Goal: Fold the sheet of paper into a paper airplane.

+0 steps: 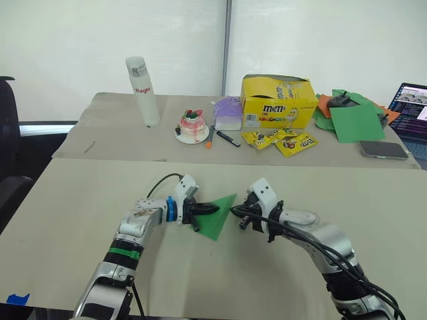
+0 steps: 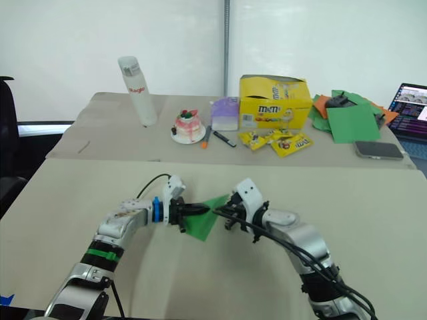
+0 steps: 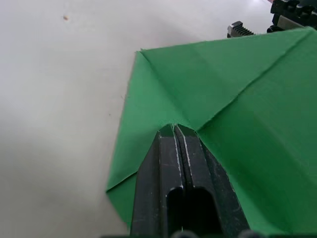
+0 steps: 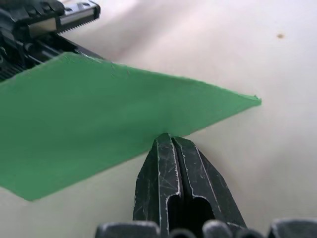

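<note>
1 paper airplane point(image 1: 220, 217) | left gripper point(image 1: 212, 209) clamped on it | right gripper point(image 1: 235, 211) apparently pinching its edge

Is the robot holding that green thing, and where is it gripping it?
Yes. Both hands pinch the folded bright-green paper shape: the left hand is shut on the creases near its middle, the right hand shut on one edge, near the pointed corner.

Bright, even daylight from white backdrop; soft faint shadows on table point(image 1: 80, 200); wrist views blurred at far edges.
</note>
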Available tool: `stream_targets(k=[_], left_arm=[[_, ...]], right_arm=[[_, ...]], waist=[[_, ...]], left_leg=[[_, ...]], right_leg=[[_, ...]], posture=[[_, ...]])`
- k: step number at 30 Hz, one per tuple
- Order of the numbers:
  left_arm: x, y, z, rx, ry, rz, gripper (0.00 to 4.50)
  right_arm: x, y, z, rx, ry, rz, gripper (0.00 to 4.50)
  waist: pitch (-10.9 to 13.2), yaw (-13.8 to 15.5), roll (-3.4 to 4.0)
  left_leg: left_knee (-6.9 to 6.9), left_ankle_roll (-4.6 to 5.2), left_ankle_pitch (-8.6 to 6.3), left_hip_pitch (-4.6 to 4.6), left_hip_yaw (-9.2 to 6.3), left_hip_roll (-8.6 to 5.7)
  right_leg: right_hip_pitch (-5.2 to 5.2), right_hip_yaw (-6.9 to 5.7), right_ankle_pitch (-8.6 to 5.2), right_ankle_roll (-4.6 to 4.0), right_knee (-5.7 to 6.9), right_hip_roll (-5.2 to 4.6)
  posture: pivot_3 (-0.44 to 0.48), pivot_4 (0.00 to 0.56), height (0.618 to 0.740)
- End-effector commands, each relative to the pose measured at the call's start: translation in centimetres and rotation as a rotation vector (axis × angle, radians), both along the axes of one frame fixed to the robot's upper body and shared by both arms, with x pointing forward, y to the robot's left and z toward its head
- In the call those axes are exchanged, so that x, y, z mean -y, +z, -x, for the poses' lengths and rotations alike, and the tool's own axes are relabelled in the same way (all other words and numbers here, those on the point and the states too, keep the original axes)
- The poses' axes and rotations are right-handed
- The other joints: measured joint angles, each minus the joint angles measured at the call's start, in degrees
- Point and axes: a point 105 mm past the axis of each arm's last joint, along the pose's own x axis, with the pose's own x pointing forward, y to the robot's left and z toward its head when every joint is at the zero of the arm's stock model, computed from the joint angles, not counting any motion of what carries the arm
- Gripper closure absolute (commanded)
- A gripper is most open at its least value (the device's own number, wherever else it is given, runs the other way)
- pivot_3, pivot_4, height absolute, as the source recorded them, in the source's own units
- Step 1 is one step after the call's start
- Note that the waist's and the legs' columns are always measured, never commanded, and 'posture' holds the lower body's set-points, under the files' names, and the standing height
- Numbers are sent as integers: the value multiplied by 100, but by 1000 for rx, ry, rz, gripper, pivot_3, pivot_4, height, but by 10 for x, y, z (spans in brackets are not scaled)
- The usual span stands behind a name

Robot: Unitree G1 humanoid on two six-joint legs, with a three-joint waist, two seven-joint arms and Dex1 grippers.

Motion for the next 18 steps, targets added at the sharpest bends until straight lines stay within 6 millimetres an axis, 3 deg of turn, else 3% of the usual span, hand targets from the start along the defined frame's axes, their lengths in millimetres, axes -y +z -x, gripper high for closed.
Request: stream_targets(k=[1, 8, 18], left_arm=[[12, -1, 4, -13, -25, 16, 4460], [16, -5, 7, -20, -41, 8, 4460], [26, -4, 7, -18, -50, 21, 4460]], right_arm=[[-2, 15, -4, 68, 19, -5, 4500], [-6, 30, -9, 110, 20, -25, 4500], [-13, 20, -13, 87, 32, -25, 4500]], waist=[[0, 16, 0], [0, 17, 0], [0, 39, 0]], left_leg=[[0, 0, 0, 0, 0, 0], [1, 0, 0, 1, 1, 0], [1, 0, 0, 0, 0, -2]], right_leg=[[0, 0, 0, 0, 0, 0], [0, 1, 0, 0, 0, 0], [1, 0, 0, 0, -1, -2]], posture=[[0, 150, 738], [0, 150, 738], [0, 150, 738]])
